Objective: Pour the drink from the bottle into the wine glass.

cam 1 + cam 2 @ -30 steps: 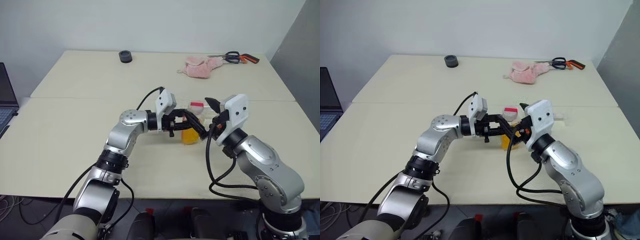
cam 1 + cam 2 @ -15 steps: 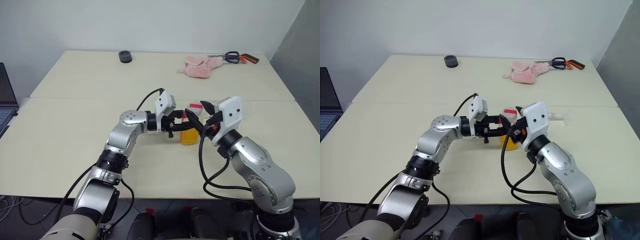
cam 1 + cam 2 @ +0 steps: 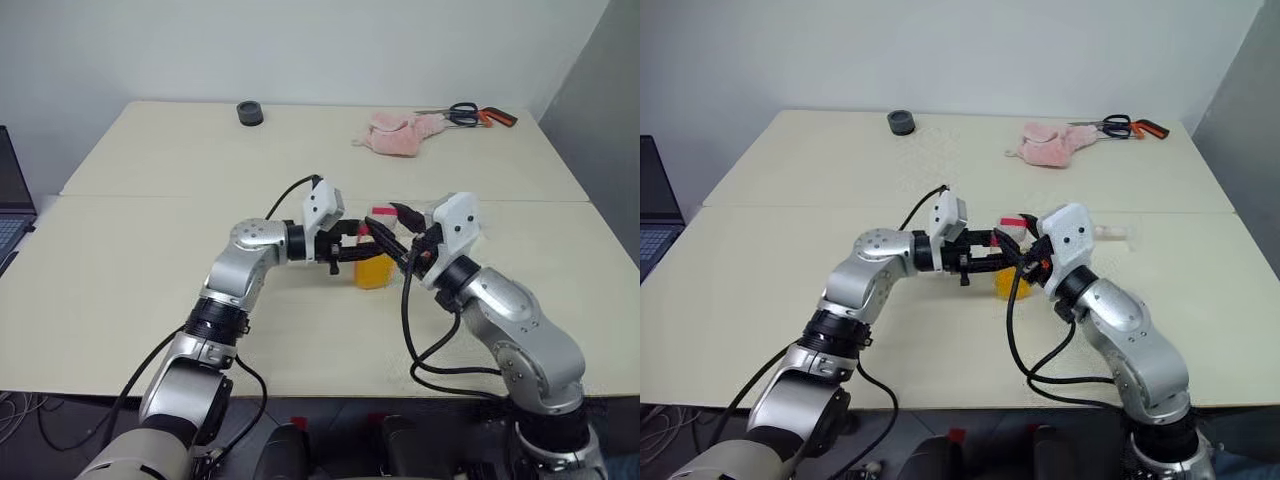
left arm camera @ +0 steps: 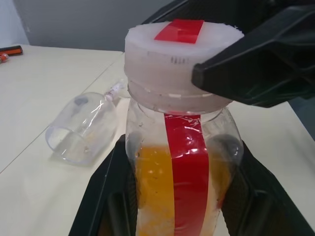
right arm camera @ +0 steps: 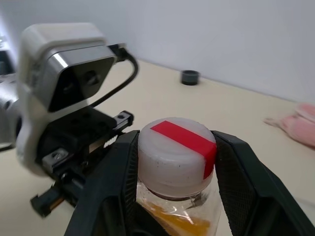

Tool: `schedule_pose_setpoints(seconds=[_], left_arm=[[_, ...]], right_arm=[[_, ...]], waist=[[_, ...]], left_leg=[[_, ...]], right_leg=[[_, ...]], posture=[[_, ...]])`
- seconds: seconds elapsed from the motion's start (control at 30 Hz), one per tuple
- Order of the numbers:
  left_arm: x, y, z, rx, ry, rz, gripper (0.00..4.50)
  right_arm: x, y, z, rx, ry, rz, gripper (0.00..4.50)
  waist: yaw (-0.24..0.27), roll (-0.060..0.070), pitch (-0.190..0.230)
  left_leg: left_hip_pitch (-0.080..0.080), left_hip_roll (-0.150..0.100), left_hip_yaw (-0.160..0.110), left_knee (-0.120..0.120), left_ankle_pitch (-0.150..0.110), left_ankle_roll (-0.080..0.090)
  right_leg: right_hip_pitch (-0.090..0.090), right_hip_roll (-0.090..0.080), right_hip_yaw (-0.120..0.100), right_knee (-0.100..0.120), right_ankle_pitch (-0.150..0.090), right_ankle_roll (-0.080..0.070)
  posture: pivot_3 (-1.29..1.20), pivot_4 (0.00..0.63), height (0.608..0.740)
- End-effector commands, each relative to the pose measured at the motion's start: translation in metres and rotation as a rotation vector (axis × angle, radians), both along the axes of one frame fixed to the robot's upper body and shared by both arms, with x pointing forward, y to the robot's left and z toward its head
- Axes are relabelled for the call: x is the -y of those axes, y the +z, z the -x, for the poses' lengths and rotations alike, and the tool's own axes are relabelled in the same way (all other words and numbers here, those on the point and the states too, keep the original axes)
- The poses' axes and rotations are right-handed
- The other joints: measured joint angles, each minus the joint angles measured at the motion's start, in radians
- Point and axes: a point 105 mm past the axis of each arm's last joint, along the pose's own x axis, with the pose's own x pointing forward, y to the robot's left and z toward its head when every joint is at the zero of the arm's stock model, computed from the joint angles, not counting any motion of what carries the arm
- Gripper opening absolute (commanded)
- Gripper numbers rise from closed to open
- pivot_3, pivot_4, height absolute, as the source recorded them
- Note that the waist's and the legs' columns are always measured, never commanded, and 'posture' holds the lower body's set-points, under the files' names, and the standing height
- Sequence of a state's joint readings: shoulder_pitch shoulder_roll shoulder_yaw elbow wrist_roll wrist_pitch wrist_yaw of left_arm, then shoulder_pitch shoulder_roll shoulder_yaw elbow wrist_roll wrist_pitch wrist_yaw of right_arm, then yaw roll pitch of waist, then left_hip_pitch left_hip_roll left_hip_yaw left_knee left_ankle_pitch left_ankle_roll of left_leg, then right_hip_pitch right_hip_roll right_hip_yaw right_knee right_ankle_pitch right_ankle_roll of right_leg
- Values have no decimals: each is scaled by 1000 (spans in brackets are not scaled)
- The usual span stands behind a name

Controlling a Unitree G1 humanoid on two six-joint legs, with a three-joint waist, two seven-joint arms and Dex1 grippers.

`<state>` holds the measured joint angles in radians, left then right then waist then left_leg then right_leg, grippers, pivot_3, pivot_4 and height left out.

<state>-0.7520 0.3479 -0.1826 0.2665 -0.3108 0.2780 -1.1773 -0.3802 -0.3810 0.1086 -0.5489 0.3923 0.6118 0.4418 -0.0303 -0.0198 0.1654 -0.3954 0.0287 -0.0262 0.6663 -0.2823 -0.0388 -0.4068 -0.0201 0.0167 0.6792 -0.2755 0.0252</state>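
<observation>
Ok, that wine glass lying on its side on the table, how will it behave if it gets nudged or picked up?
The wine glass rests on its rounded bowl on the table, so a nudge would probably roll it in an arc. It looks empty and thin-walled, so likely light, smooth enough to slip, and easy to crack.

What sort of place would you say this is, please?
Probably a lab or office workroom: plain pale tables against a bare wall, a laptop at the edge, scissors and a pink cloth lying about.
</observation>
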Motion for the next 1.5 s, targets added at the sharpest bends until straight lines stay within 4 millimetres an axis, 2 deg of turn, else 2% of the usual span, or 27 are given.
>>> schedule_pose_setpoints(seconds=[0.03, 0.17, 0.37, 0.57, 0.6, 0.67, 0.77, 0.83, 0.93, 1.0, 1.43, 1.5], left_arm=[[9, 23, 12, 69, -119, 4, 1741], [7, 29, 14, 83, -152, -5, 1740], [7, 31, 12, 90, -145, -3, 1740], [7, 28, 5, 82, -74, 16, 1738], [7, 27, 4, 83, -63, 16, 1737], [7, 27, 1, 83, -42, 23, 1736], [9, 26, -5, 85, -1, 29, 1736], [10, 26, -8, 80, 13, 34, 1735], [14, 25, -11, 75, 25, 35, 1735], [15, 24, -12, 75, 21, 31, 1735], [17, 23, -9, 78, -20, 10, 1734], [16, 22, -8, 79, -24, 6, 1734]], right_arm=[[-10, 7, 9, 16, 284, 88, 1908], [3, 2, -5, -54, 358, 161, 1908], [15, 11, -13, -83, 351, 125, 1908], [35, 32, -8, -19, 179, 18, 3879], [37, 37, -5, -9, 151, -5, 3923], [38, 41, 2, 13, 101, -27, 3923], [26, 37, 17, 26, 16, -53, 3923], [19, 34, 20, 27, -45, -72, 3923], [5, 26, 16, 24, -171, -94, 3923], [4, 22, 12, 36, -243, -83, 3923], [-1, 15, 5, 49, -355, -114, 3923], [-1, 14, 4, 40, -354, -116, 3553]], waist=[[0, 0, 0], [0, 0, 0], [1, 0, 0], [2, 0, 0], [3, 0, 0], [3, 0, 0], [3, 0, 0], [-1, 0, 0], [-1, 0, 0], [0, 0, 0], [0, 0, 0], [0, 0, 0]], left_leg=[[0, 0, 0, 0, 0, 0], [0, 0, 0, 0, 0, 0], [0, 0, 0, 0, 0, 0], [-1, 0, 0, 0, 0, 0], [-1, 0, 0, 0, 0, 0], [-1, 0, 0, 0, 0, 0], [-1, 0, -1, 0, 0, 0], [-1, 0, -1, 0, 0, 0], [0, 0, -1, 0, 0, 0], [0, 0, -1, 0, 0, 0], [-1, 0, -1, 0, 0, 0], [-1, 0, -1, 0, 0, 0]], right_leg=[[0, 0, 0, 0, 0, 0], [0, 0, 0, 0, 0, 0], [0, 0, 0, 0, 0, 0], [0, -1, 0, 0, 0, 0], [0, -1, 0, 0, 0, 0], [0, -1, 0, 0, 0, 0], [0, 0, 0, 0, 0, 0], [0, 0, 0, 1, 0, 0], [0, 0, 1, 1, 0, 0], [0, 0, 0, 2, 0, 0], [-1, 0, 0, 1, 0, 0], [-1, 0, 0, 1, 0, 0]], posture=[[0, 150, 740], [0, 150, 740], [0, 150, 740], [0, 150, 740], [0, 150, 740], [0, 150, 740], [0, 150, 740], [0, 150, 740], [0, 150, 740], [0, 150, 740], [0, 150, 740], [0, 150, 740]])
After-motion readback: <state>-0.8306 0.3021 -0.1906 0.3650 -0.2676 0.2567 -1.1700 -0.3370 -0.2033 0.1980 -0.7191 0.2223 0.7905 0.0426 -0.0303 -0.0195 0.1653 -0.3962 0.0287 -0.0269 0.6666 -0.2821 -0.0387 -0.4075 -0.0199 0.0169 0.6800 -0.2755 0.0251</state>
